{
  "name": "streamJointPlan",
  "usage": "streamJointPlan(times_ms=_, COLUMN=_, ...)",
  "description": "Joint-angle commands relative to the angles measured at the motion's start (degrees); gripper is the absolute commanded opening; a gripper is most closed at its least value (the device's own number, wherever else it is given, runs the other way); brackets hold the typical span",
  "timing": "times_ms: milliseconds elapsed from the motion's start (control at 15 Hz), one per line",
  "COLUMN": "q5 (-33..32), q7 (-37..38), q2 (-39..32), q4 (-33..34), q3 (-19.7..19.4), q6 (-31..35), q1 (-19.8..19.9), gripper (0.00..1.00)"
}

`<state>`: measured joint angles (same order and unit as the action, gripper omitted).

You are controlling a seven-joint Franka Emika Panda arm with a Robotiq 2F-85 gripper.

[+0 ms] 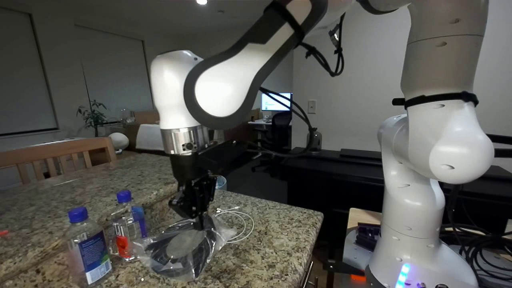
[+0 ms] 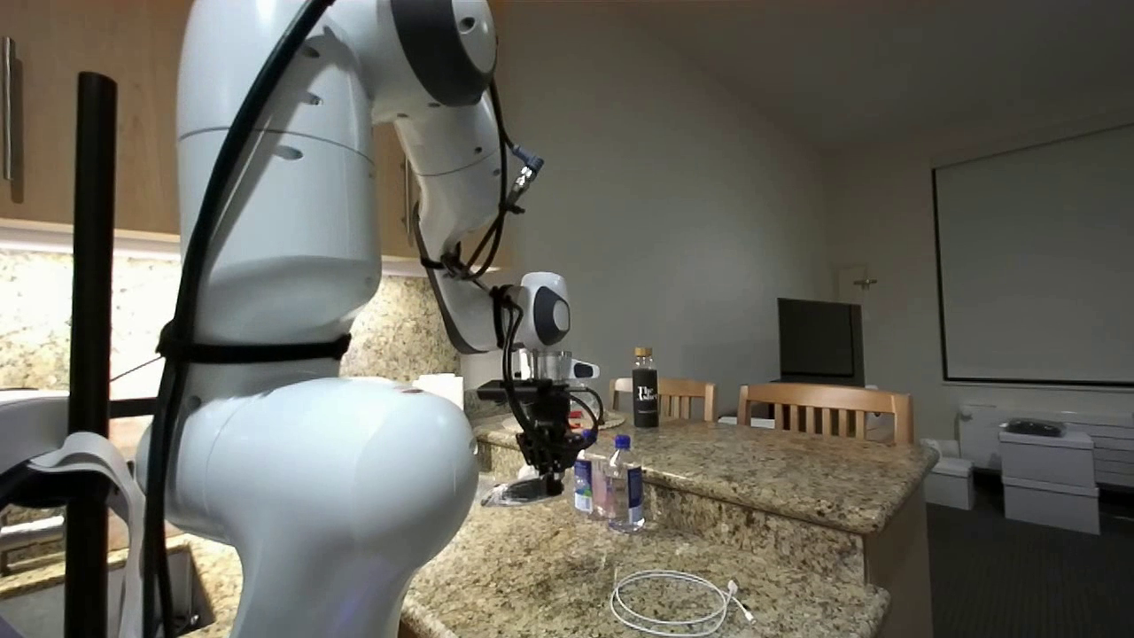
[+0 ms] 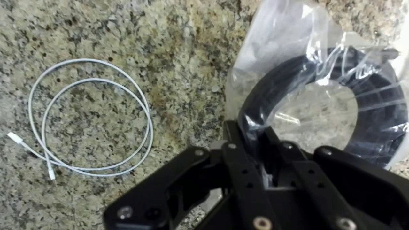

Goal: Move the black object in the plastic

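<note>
Nearest in an exterior view, a blue-capped water bottle (image 1: pixel 90 250) stands beside the stepped edge of the desk (image 1: pixel 276 254). Beside it, the gripper (image 3: pixel 251 130) pinches one side of a black ring (image 3: pixel 380 113) inside a clear plastic bag (image 3: pixel 276 40). Farther, another bottle (image 1: pixel 128 230) and, toward the desk's far edge, a coiled white cable (image 3: pixel 150 121).

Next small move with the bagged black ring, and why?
Probably a short sideways carry before any lowering: the black two-finger gripper looks shut on the black ring in its clear crinkled plastic bag, and in an exterior view a clear, blue-capped bottle appears close beside it.
</note>
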<state>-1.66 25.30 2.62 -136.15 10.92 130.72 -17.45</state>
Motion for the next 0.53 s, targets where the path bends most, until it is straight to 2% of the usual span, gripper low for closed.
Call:
streamJointPlan(times_ms=0, q5=0.1, q7=-0.12, q2=0.29, q4=0.03, q3=1.46, q6=-0.12, q1=1.63, gripper=0.19)
streamJointPlan(times_ms=200, q5=0.04, q7=-0.02, q2=-1.42, q4=1.01, q3=2.09, q6=-0.09, q1=1.18, gripper=0.19)
streamJointPlan(times_ms=267, q5=0.03, q7=-0.01, q2=-1.72, q4=1.1, q3=2.1, q6=-0.09, q1=1.15, gripper=0.11)
streamJointPlan(times_ms=467, q5=-3.36, q7=5.45, q2=-3.3, q4=1.62, q3=2.82, q6=2.07, q1=0.72, gripper=0.12)
